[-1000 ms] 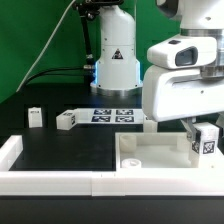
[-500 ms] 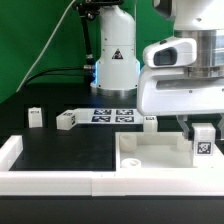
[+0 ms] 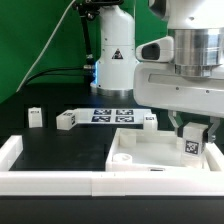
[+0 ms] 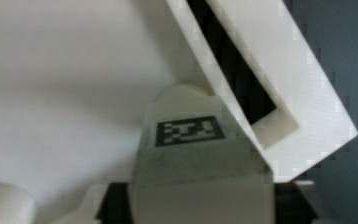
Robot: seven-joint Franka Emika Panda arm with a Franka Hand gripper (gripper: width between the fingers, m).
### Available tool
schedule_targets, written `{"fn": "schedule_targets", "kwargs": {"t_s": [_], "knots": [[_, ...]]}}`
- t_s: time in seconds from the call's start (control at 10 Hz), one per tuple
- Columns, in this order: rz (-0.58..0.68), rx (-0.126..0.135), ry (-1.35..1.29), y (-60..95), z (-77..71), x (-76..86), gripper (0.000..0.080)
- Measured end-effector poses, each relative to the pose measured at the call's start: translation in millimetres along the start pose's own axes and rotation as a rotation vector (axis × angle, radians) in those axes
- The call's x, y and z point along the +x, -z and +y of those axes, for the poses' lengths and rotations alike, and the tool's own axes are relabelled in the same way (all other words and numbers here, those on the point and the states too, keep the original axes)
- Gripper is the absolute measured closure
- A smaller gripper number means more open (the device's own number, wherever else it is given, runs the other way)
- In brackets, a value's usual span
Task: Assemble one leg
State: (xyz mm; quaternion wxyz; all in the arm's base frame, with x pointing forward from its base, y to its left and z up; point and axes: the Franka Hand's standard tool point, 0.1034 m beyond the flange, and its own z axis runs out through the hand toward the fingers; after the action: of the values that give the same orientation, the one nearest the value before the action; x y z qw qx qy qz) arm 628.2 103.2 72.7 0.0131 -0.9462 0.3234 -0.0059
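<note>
Gripper (image 3: pixel 193 128): lower right of the exterior view, fingers closed on the leg (image 3: pixel 192 143), a small white post with a black-and-white tag facing the camera. The leg stands upright, its lower end at the right corner of the large white plate (image 3: pixel 140 152).

Two loose white posts (image 3: pixel 35 117) (image 3: pixel 66 120): left of centre on the black table (image 3: pixel 60 150).

Marker board (image 3: pixel 112 115): centre, behind the plate.

Wrist view: tagged leg (image 4: pixel 194 160) at centre, against the white plate (image 4: pixel 60 90).
</note>
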Motion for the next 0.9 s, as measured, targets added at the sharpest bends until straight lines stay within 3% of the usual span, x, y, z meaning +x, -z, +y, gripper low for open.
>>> {"fn": "schedule_targets", "kwargs": {"t_s": [0.2,0.3,0.5,0.6,0.9], "knots": [[0.013,-0.024,-0.103,0.9,6.9,4.5,0.0489],[0.01,-0.021,-0.114,0.0,5.9,3.3,0.0489],[0.009,-0.021,-0.11,-0.2,5.7,3.0,0.0239],[0.009,-0.021,-0.11,-0.2,5.7,3.0,0.0175],[0.009,-0.021,-0.11,-0.3,5.7,3.0,0.0151]]}}
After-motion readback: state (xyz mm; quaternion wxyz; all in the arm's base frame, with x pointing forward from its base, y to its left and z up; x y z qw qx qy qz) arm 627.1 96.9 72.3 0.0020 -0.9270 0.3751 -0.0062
